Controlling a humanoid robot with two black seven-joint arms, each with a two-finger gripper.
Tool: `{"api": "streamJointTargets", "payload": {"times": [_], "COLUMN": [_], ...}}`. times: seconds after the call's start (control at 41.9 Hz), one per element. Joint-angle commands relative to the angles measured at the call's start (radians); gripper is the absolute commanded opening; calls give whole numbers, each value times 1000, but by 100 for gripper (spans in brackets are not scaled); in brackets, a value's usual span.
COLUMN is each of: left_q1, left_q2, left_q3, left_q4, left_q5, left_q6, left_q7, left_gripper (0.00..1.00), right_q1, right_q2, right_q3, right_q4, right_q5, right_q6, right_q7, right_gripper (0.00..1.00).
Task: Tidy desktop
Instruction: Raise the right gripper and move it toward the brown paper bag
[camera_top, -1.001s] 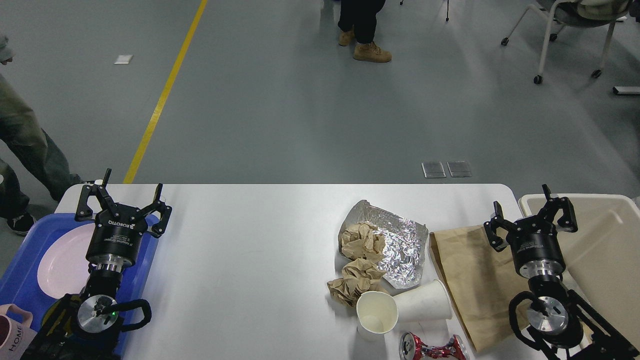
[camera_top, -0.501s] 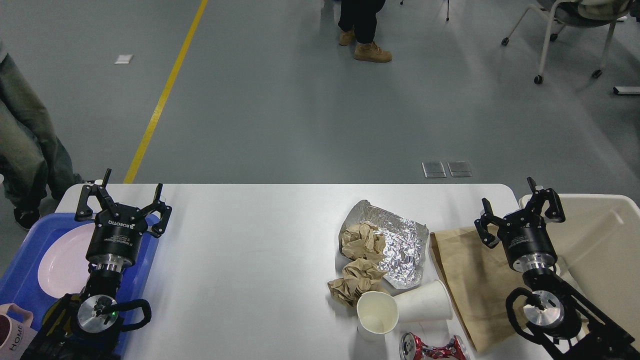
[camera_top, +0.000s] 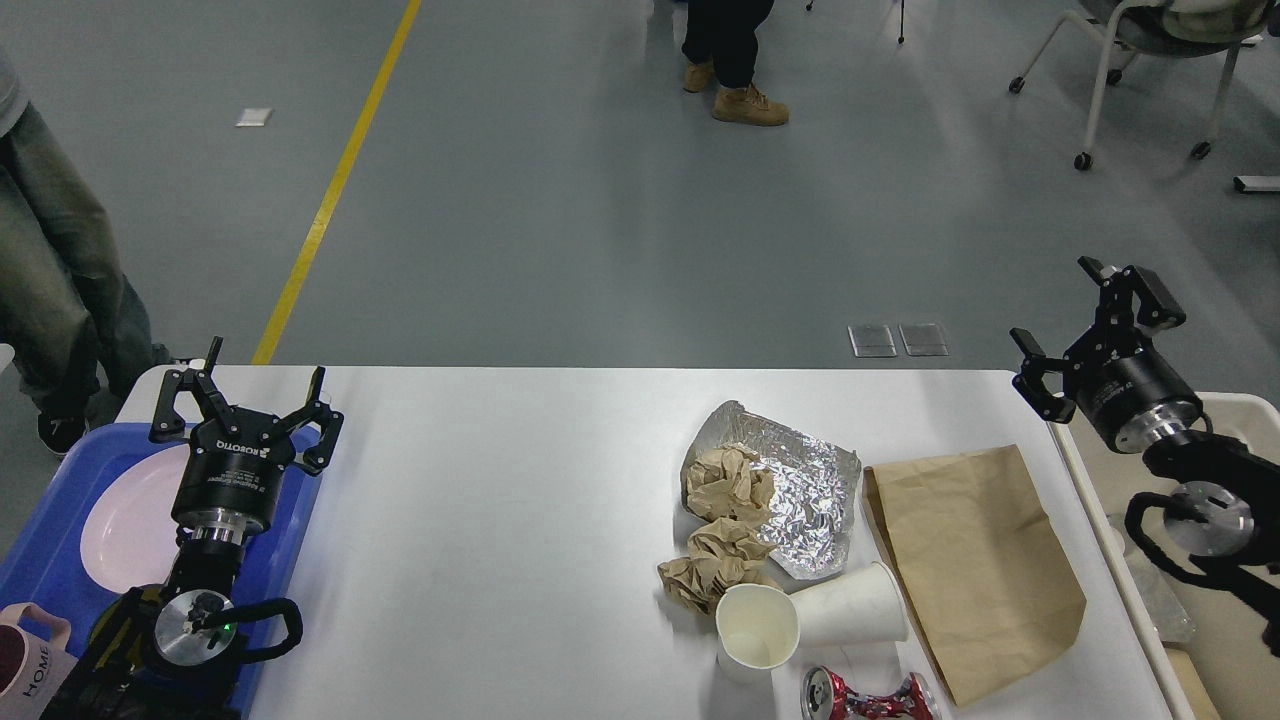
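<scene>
right end effector (camera_top: 1090, 320) wide, now raised off the paper bag (camera_top: 975, 565), beside the desktop (camera_top: 500, 520)

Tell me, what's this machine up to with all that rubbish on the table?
It is tidying the desktop, but holds nothing right now. Both grippers are open: the left gripper hangs over a blue tray, the right gripper is raised near a beige bin. Foil, crumpled paper, a paper bag, two cups and a crushed can remain.

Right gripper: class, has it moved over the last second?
Yes. The right gripper has risen and swung right, off the brown paper bag, beyond the desktop's far right corner.
</scene>
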Motion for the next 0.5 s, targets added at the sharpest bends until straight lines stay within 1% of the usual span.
{"api": "streamJointTargets", "payload": {"times": [0.0,0.095,0.167,0.191,0.238,0.31,0.405,0.429,0.477], "left_q1": [0,0,0,0,0,0,0,0,0], "left_q2": [0,0,0,0,0,0,0,0,0], "left_q3": [0,0,0,0,0,0,0,0,0], "left_q4": [0,0,0,0,0,0,0,0,0], "left_q5": [0,1,0,1,0,0,0,1,0], "left_q6": [0,0,0,0,0,0,0,0,0], "left_q7": [0,0,0,0,0,0,0,0,0], "left_gripper": [97,97,97,97,97,97,97,97,97], "right_q1": [210,339,446,512,570,646,765,820,876], "right_q2": [-53,-41,-24,-15,-4,22,72,115,170], "right_q3": [-333,-580,-718,-801,-889,-1021,-1206,-1306,-1406], "right_q4": [1,4,12,14,14,14,14,14,18], "right_q5": [4,4,6,8,9,8,9,9,9], "right_q6": [1,-1,1,10,34,95,207,256,301], "right_q7": [0,-2,-2,-3,-3,-2,3,0,-2], "right_gripper": [100,100,100,100,100,100,100,100,100]}}
